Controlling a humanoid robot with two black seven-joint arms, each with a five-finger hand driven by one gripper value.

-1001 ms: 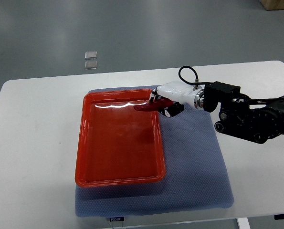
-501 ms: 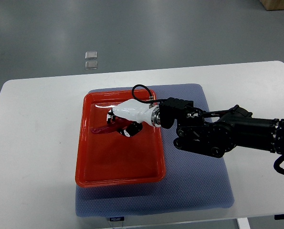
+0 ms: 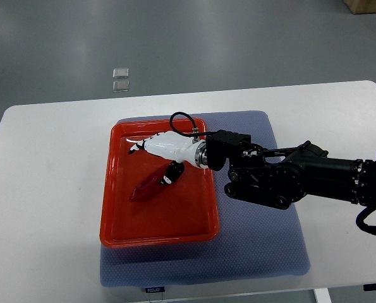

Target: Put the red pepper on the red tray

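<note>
Red tray (image 3: 115, 208): glossy red plastic, lying on the left part of the blue-grey mat, long side running away from me. Its floor is bare but for the pepper.

Red pepper (image 3: 148, 185): it lies aslant inside the tray, near the middle, pointed end toward the lower left, stem end up toward my hand. It looks to rest flat on the tray floor, well clear of every rim.

Right hand (image 3: 163, 146): my white hand hovers over the upper half of the tray, the fingers pointing left and loosely spread, clasping nothing. One dark fingertip (image 3: 173, 172) sits right at the stem end of the pepper; I cannot tell whether it touches or merely hangs just above.

Mat (image 3: 257, 240): blue-grey woven cloth under the tray, spreading to the right beneath my forearm.

Right arm (image 3: 289, 180): black, reaching in from the right edge across the mat.

Table (image 3: 42, 189): plain white top beneath it all. My left arm does not show.

Step in hand: I judge this the release, with the pepper set down and my grip let go.

Next move: lift the hand straight up first so the low finger does not drag the pepper, then draw back to the right over the rim without clipping the tray.
</note>
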